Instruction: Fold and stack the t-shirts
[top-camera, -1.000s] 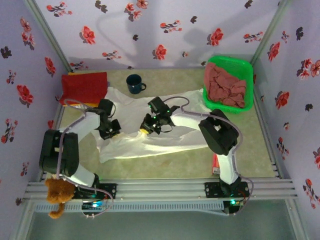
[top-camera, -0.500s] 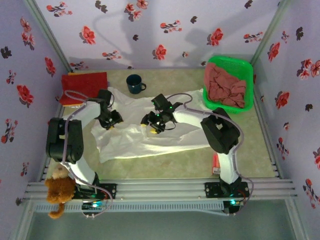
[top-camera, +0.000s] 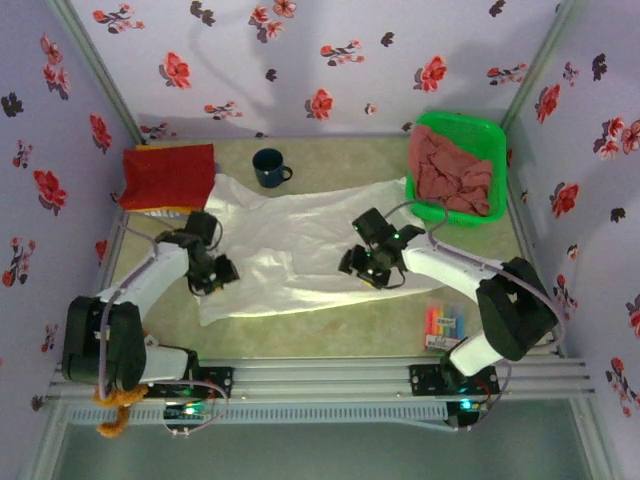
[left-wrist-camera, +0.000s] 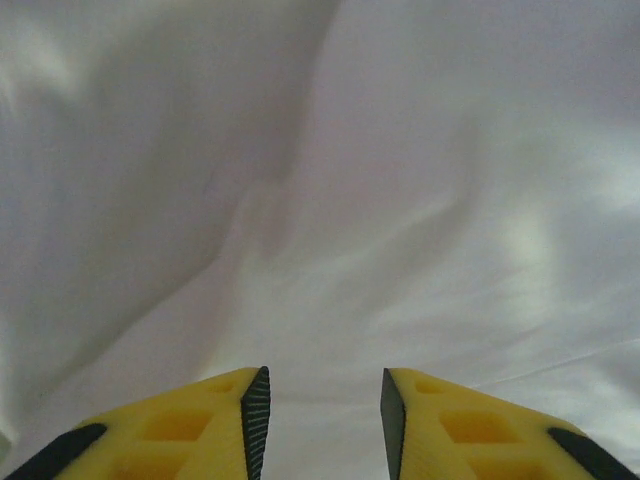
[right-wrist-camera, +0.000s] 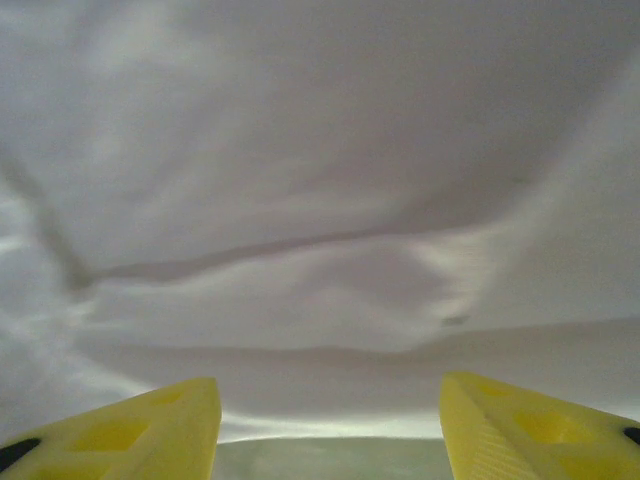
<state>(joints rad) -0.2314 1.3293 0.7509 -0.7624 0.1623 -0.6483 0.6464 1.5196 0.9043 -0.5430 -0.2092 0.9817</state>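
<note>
Top external: left gripper (top-camera: 213, 272), jaws narrowly apart, sits at the white shirt's (top-camera: 300, 235) 8 o'clock; right gripper (top-camera: 362, 268), jaws wide, at its 4 o'clock.

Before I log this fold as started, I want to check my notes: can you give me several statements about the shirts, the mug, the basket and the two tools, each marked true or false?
1. The white shirt lies spread out on the table. True.
2. The mug stands on the red shirt. False: it stands apart from it, by the white shirt's far edge.
3. The right tool is open, fingers wide apart over white cloth. True.
4. The green basket is empty. False: pink shirts are heaped in it.
5. The left tool grips the red shirt. False: it is open over the white shirt, nothing between its fingers.
</note>
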